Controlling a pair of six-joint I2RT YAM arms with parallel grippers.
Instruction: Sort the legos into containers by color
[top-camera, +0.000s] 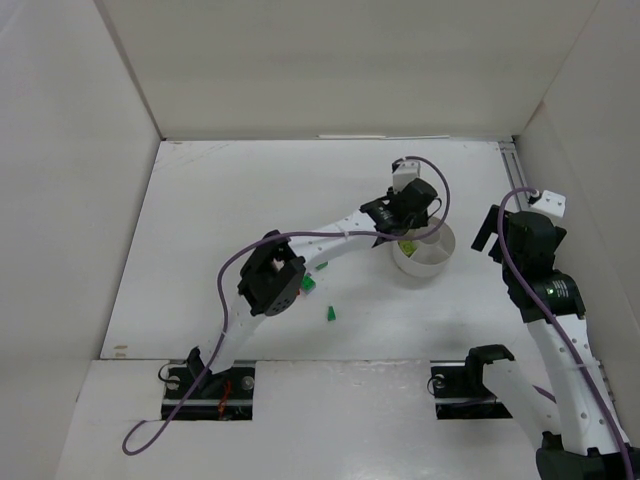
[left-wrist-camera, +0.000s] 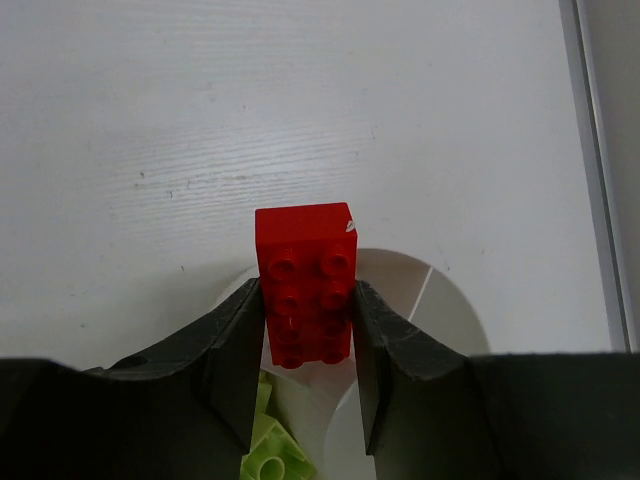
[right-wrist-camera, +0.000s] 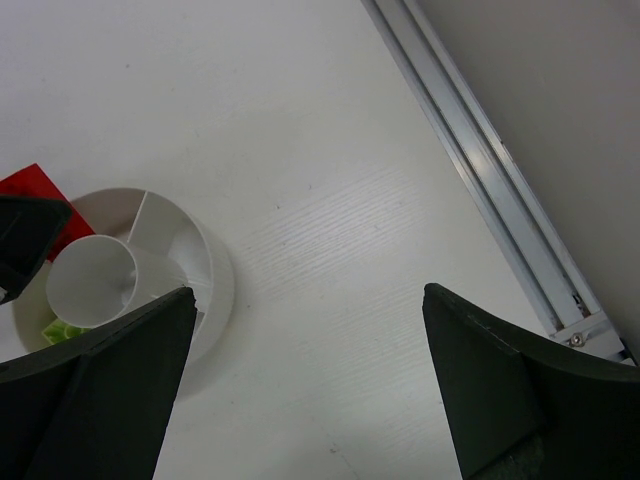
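White tabletop (top-camera: 200, 250) boxed in by pale panels, with a metal rail (right-wrist-camera: 480, 150) along the right edge. Over the round white dish (top-camera: 425, 262), toward the far right: left gripper (left-wrist-camera: 305, 340), clamped on the two long sides of a red brick (left-wrist-camera: 303, 265). Just beside the dish, right gripper (right-wrist-camera: 310, 380): fingers spread wide, holding nothing.

Looks like the delivery step for red: brick up in the air above the dish, not yet released. Lies with studs toward the wrist camera and long axis along the fingers, far end poking out past the fingertips and over the dish's rim toward bare table. From the right wrist, only a red corner beside the rim.

Already in one wedge, under the fingers: lime-yellow bricks (left-wrist-camera: 270, 455). Probably calls next for simply parting the fingers. On the table near the left arm's elbow: green bricks (top-camera: 330, 314), well apart from the dish.
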